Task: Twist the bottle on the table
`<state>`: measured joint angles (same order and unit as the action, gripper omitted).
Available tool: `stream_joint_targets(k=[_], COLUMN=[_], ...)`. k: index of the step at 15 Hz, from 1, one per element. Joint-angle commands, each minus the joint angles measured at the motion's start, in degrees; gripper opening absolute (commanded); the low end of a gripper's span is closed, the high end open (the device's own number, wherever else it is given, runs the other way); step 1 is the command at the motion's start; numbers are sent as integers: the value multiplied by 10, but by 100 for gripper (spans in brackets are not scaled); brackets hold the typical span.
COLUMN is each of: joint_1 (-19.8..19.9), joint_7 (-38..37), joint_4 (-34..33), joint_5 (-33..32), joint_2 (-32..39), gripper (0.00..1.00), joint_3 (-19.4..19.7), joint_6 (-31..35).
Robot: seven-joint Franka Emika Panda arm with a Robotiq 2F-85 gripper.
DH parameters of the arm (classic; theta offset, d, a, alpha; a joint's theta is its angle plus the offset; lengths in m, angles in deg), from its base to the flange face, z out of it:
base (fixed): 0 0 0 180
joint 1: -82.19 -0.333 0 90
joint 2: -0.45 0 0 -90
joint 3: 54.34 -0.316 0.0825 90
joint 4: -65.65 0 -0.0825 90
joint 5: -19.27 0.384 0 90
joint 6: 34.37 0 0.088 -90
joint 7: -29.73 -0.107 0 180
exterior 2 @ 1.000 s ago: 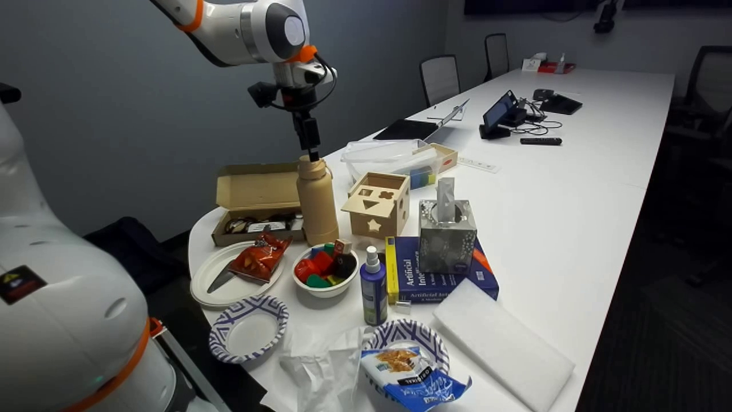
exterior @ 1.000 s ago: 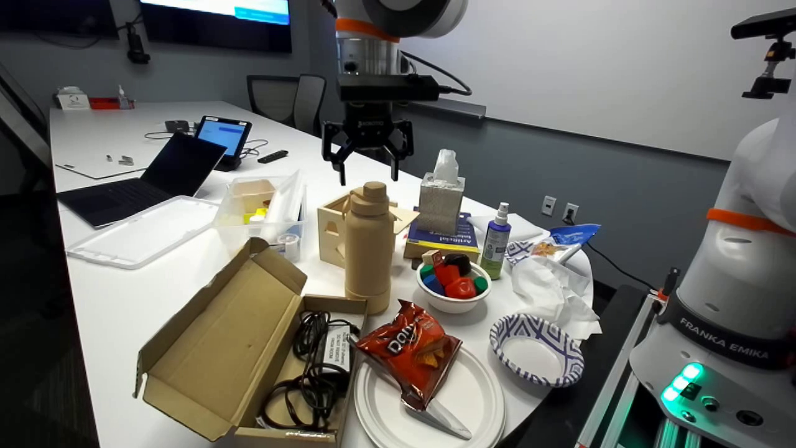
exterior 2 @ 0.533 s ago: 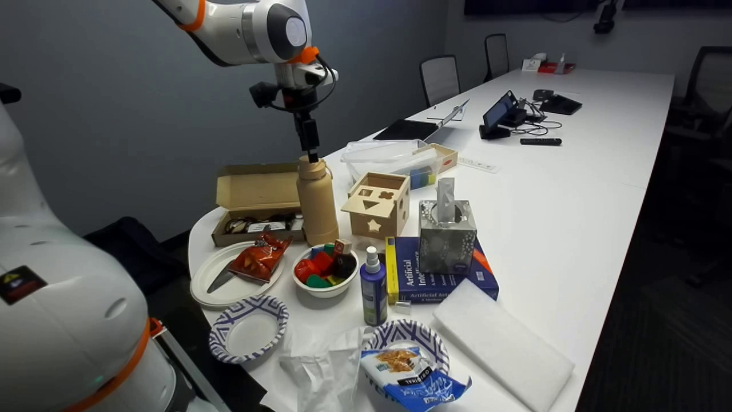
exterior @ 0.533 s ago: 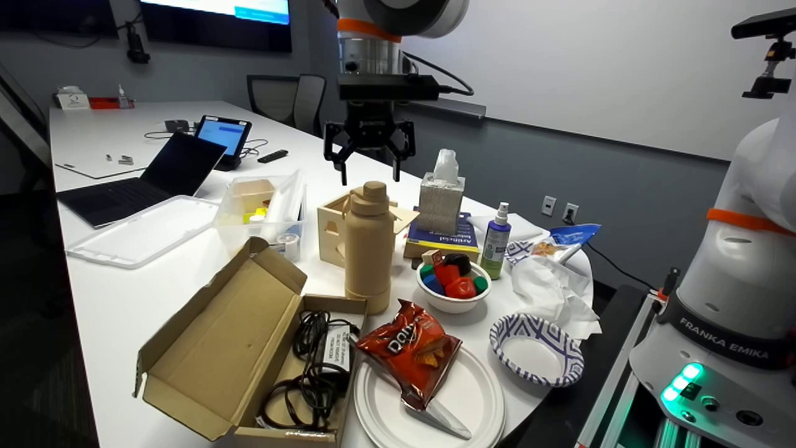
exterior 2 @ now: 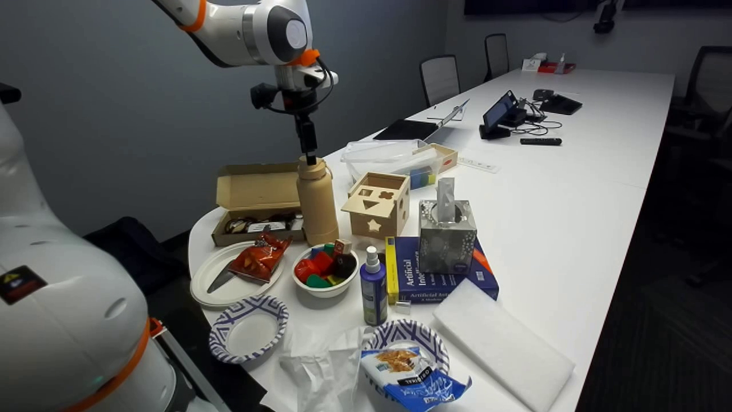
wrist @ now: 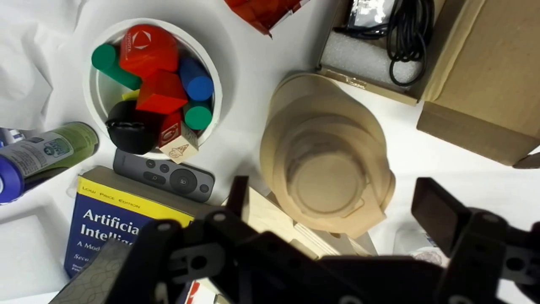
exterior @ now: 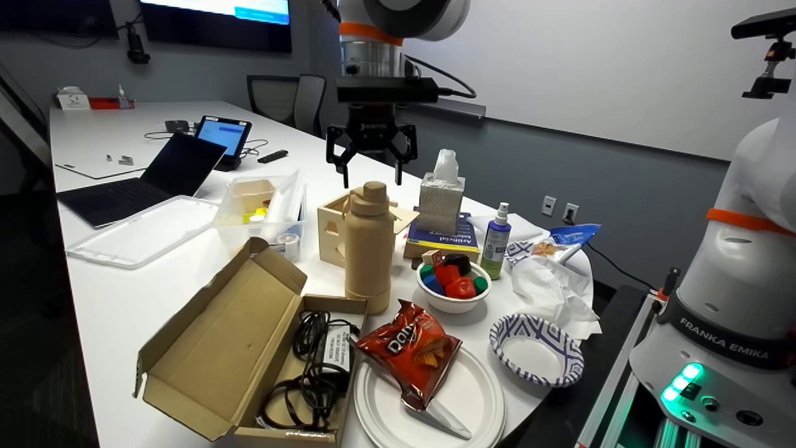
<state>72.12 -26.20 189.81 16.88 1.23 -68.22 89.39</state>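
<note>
The tan bottle stands upright on the white table, its cap on and its carry loop at the side. It also shows in an exterior view and from above in the wrist view. My gripper is open and empty, pointing down, at about the height of the cap's top. In an exterior view its near fingertip overlaps the cap. In the wrist view the two fingers lie left and right of the cap with gaps on both sides; no contact shows.
An open cardboard box with cables, a wooden shape-sorter box and a bowl of blocks stand close round the bottle. A chip bag on a plate, a spray bottle and a tissue box on a book are near.
My gripper has moved down slightly and a little to the right in an exterior view, its fingertips now a bit lower by the cap. It stays open. The bottle has not moved.
</note>
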Motion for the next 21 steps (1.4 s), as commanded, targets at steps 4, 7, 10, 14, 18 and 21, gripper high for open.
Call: stream_joint_targets(k=[4,7,10,14,18,21], joint_1=[-7,-7,-7,-7,-5,-2], joint_7=[-14,-13,-14,2,51,107], joint_4=[18,15,12,5,-1,-4], joint_5=[9,8,5,9,10,20], joint_2=[-18,-19,-20,-16,-8,-4], gripper=[53,30,21,21,21,21], joint_3=[9,11,11,11,13,17], joint_6=[5,4,-2,-9,-7,0])
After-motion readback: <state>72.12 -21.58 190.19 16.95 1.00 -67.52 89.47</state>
